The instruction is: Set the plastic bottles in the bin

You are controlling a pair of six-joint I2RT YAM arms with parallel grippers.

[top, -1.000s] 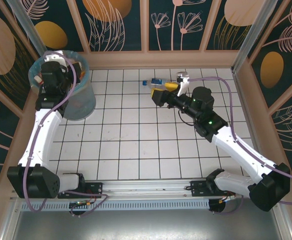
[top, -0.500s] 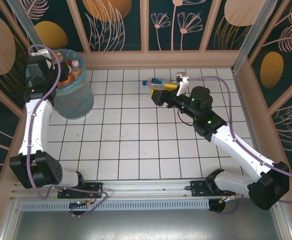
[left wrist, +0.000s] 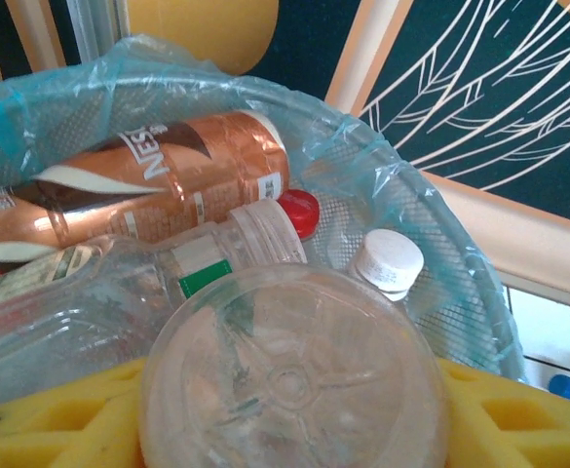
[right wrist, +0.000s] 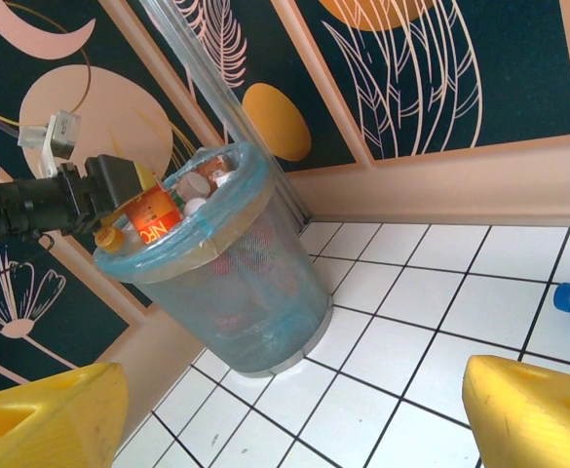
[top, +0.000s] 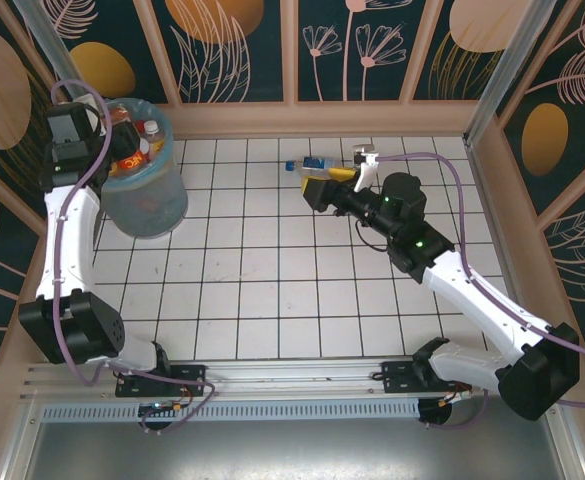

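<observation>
Left gripper's (left wrist: 289,424) clear bottle (left wrist: 294,356); "NES" label (left wrist: 158,164) on copper-coloured one in bin

Bright, even light, seemingly from overhead; shadows on the white tabletop (top: 272,260) are soft. The closest bottle (left wrist: 294,380) looks slightly blurred.

The white tiled table (top: 272,290) bears the bin (top: 162,208), far left, and a blue-capped bottle (top: 315,162) lying far-centre.

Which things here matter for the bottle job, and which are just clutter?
Job: bin, bottles in it, held bottle in left gripper, blue-capped bottle on tiles.
Clutter: wall panels, purple cables, metal post.
</observation>
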